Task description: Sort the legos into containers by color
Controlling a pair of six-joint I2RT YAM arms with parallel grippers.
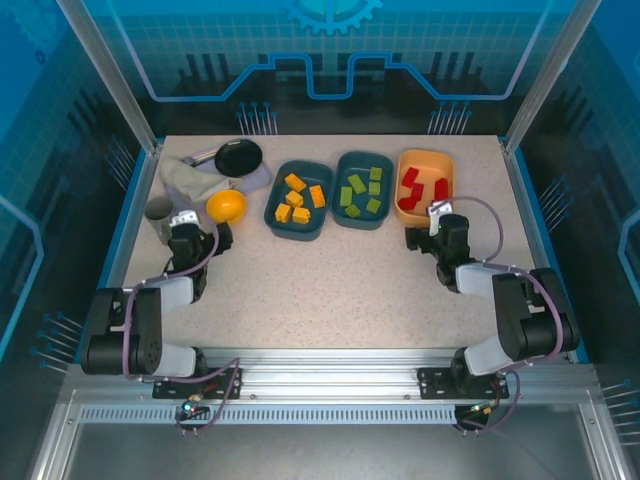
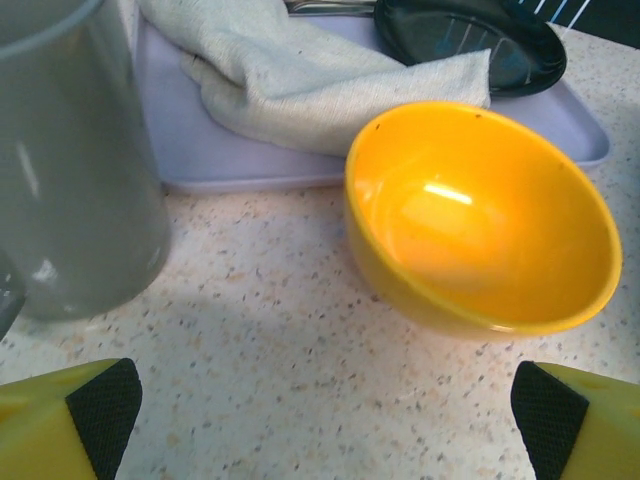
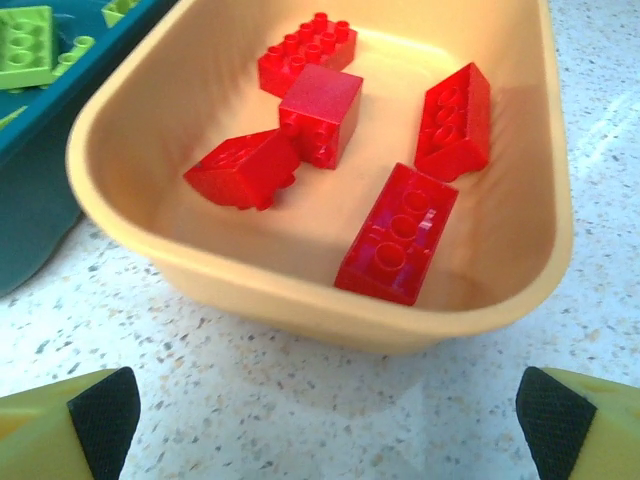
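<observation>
The red legos (image 3: 320, 110) lie in the pale orange tray (image 3: 300, 290), just in front of the right claw (image 3: 325, 430). In the right wrist view we count five red bricks in there. One near the front lies flat with its hollow underside up, and another leans on its side. The claw is wide open and holds nothing. Its black pads (image 3: 100, 415) sit far apart, low over the table, and do not touch the tray.

From above, the red legos (image 1: 420, 188) show as several red pieces, but some overlap, so they are hard to count there. But that view shows all three trays in a row. The pale orange tray (image 1: 425, 153) is on the right. The middle teal tray (image 1: 358, 224) holds the green legos (image 1: 362, 190). The left teal tray (image 1: 295, 236) holds the orange-yellow legos (image 1: 298, 198). The right claw (image 1: 440, 228) sits just below the orange tray.

The left claw (image 1: 195, 232) is well apart from the trays, at the left side of the table (image 1: 330, 290). In its own view, the left claw (image 2: 325, 425) is also wide open and empty. Just ahead of it sits a yellow bowl (image 2: 480, 230), with a grey cup (image 2: 80, 180) to the left. Behind them a cloth (image 2: 300, 80) and a black dish (image 2: 470, 40) lie on a flat lilac tray (image 2: 220, 160).
</observation>
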